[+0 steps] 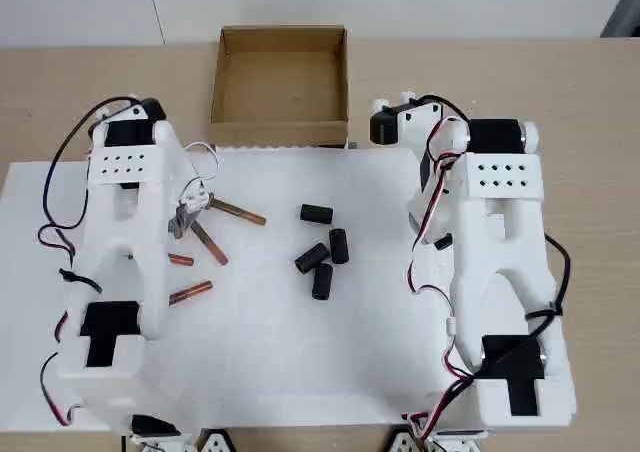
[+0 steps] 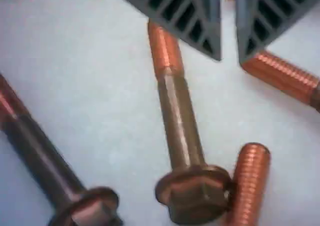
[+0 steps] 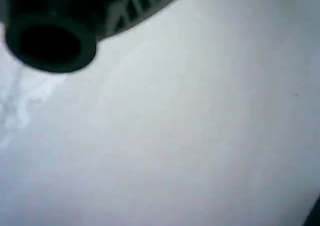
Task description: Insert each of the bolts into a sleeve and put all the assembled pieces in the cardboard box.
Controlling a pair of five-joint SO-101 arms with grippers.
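**Bolts fanned out under the left end effector, one sleeve held on the right**

Five copper-coloured bolts [image 1: 208,242] lie flat on the white sheet [image 1: 300,372] that covers the desk [image 1: 100,72]. In the high view their long axes fan out in different directions from the left end effector [image 1: 183,220], which hangs right over them. In the left wrist view, the middle bolt [image 2: 180,131] has a bright threaded tip towards the jaws, a duller smooth shank and a hex flange head at the far end. Other bolts lie close on either side of it.

The left end effector [image 2: 230,61] is open only by a narrow slit. It holds nothing that can be made out.

The right end effector [image 3: 70,8] is closed on a black sleeve [image 3: 50,43], a short tube whose open bore faces the wrist camera. It is held above the sheet.

Four sleeves [image 1: 322,281] lie on their sides mid-sheet, between the two arms. One lies crosswise, two lie lengthwise and one lies diagonally. The cardboard box [image 1: 280,132] stands open at the sheet's far edge.
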